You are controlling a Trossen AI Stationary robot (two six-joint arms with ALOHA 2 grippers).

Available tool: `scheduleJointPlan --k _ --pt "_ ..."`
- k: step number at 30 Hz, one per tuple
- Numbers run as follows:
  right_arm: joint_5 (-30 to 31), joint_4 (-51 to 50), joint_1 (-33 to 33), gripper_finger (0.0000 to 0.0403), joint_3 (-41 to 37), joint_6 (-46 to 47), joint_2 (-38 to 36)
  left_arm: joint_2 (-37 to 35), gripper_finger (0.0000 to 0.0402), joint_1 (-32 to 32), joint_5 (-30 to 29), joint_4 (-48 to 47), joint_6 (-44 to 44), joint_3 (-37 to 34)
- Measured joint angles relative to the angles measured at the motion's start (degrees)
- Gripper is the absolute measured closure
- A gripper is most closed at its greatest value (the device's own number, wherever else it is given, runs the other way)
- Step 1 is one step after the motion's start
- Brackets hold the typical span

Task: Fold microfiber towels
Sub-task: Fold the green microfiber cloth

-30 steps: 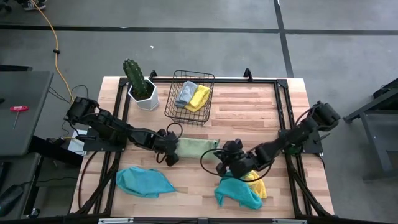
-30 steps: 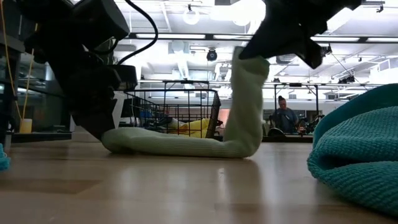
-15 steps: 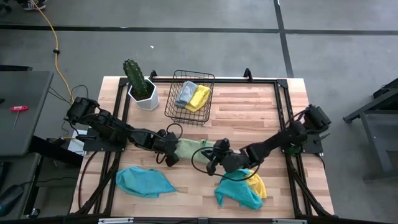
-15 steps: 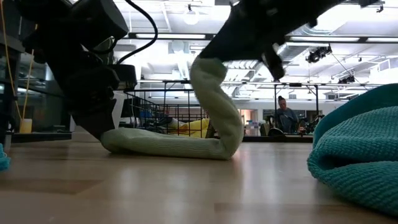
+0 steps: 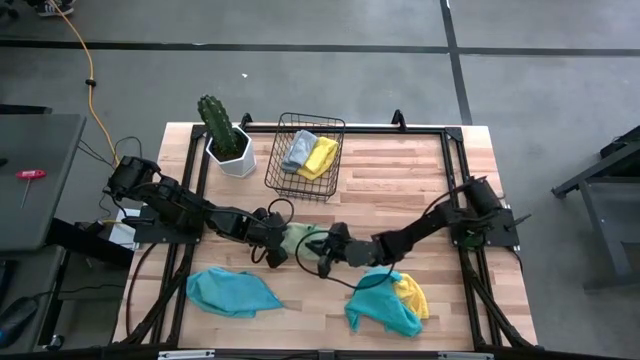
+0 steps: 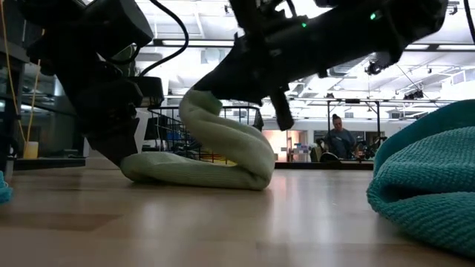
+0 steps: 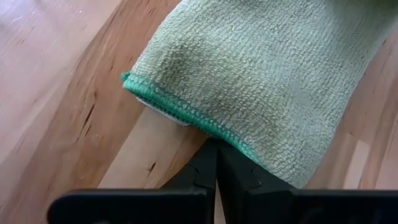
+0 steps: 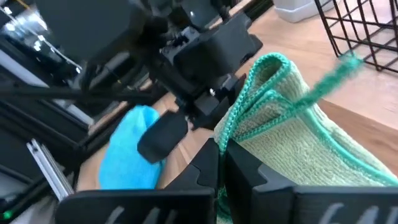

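I am pinching one edge of the light green towel (image 6: 215, 152) in the closed right gripper (image 5: 322, 252) while the closed left gripper (image 5: 274, 243) is clamping the opposite end against the table; it is draping limp and light, so hemmed corners seem the best hold.

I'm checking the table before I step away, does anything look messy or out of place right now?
Only the unfolded towels. A teal towel lies crumpled near the front left, and another teal towel is heaped over a yellow towel front right. The light green towel mid-table is mid-fold between the end effectors, which looks intended.
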Motion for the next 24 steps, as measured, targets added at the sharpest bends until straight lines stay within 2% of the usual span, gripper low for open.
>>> scheduleJointPlan --k 3,10,19,24 --pt "-0.11 2.76 -0.67 0.0403 0.0 0.04 1.23 0.02 0.0402 0.0 -0.01 0.04 0.0 0.0" --pt "0.24 2.93 -1.53 0.0403 0.0 3.32 3.11 0.02 0.0402 0.0 -0.05 0.11 0.02 0.0" --pt "0.55 3.6 -1.82 0.0401 0.0 2.51 3.38 0.02 0.0402 0.02 -0.12 0.24 0.02 0.0" --pt "-1.03 5.96 -2.54 0.036 0.0 0.99 3.38 0.02 0.0402 0.02 -0.2 0.28 0.02 0.0"
